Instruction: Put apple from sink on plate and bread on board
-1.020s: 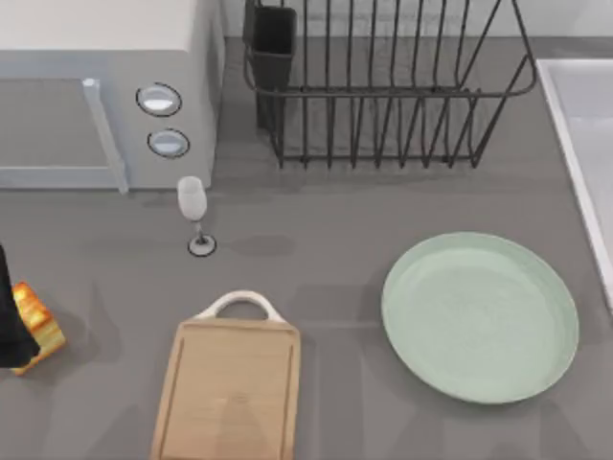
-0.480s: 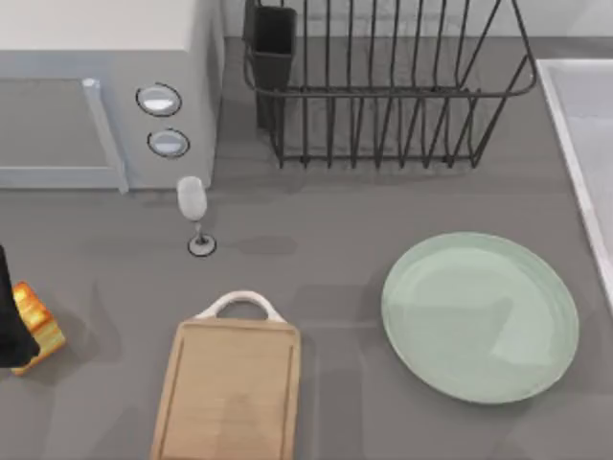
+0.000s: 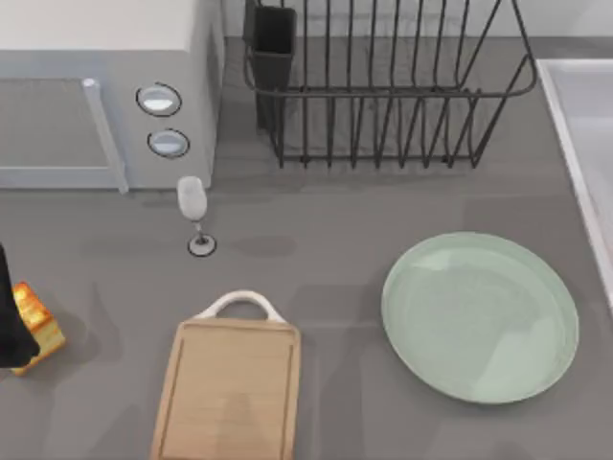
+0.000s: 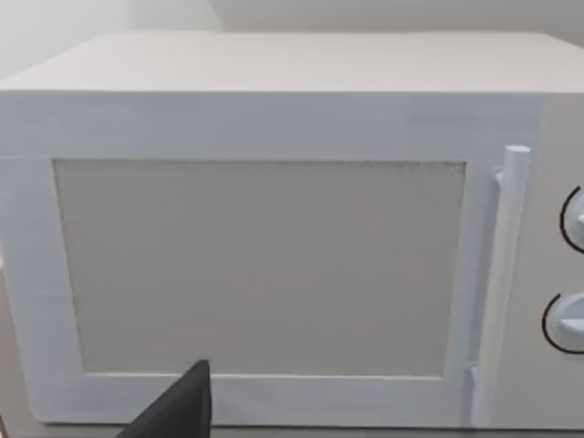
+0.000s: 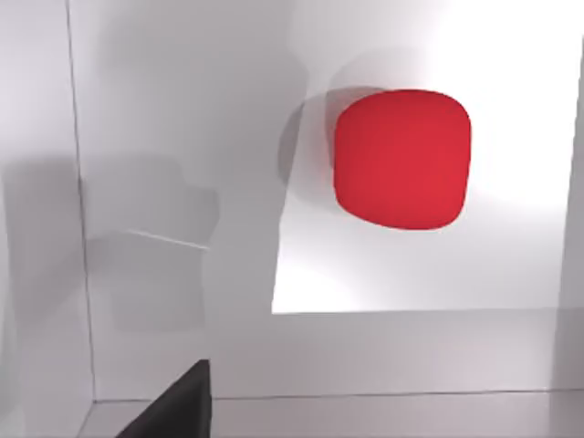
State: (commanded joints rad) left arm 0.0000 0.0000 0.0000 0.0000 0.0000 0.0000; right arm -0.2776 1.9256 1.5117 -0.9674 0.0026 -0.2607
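In the top view, the tabletop [image 3: 335, 259] carries the mint-green plate [image 3: 480, 316] at the right with nothing on it, and the wooden board [image 3: 230, 393] at lower centre, also bare, its white handle pointing away toward the back. The bread [image 3: 36, 326] lies at the far left edge of the tabletop, well apart from the board, with a dark part of the left arm [image 3: 10, 321] touching or overlapping its near side. The rim of the sink [image 3: 575, 144] runs along the right edge. A microwave [image 3: 105, 96] stands at the back left, a wine glass [image 3: 193, 203] just in front of it, and a wire dish rack [image 3: 383, 86] stands at the back centre. In the left wrist view, the camera faces the microwave door [image 4: 260, 265], and a dark tip of the left pincer [image 4: 178, 406] enters at the frame's edge; whether it is released or clenched on the bread cannot be told. In the right wrist view, the apple [image 5: 401, 157] rests on the pale floor of the sink, and one dark tip of the right pincer [image 5: 178, 406] is in frame, apart from the fruit; its state cannot be told either. Judged from this layout, neither placement is done: the apple must yet be lifted to the plate and the bread carried to the board.
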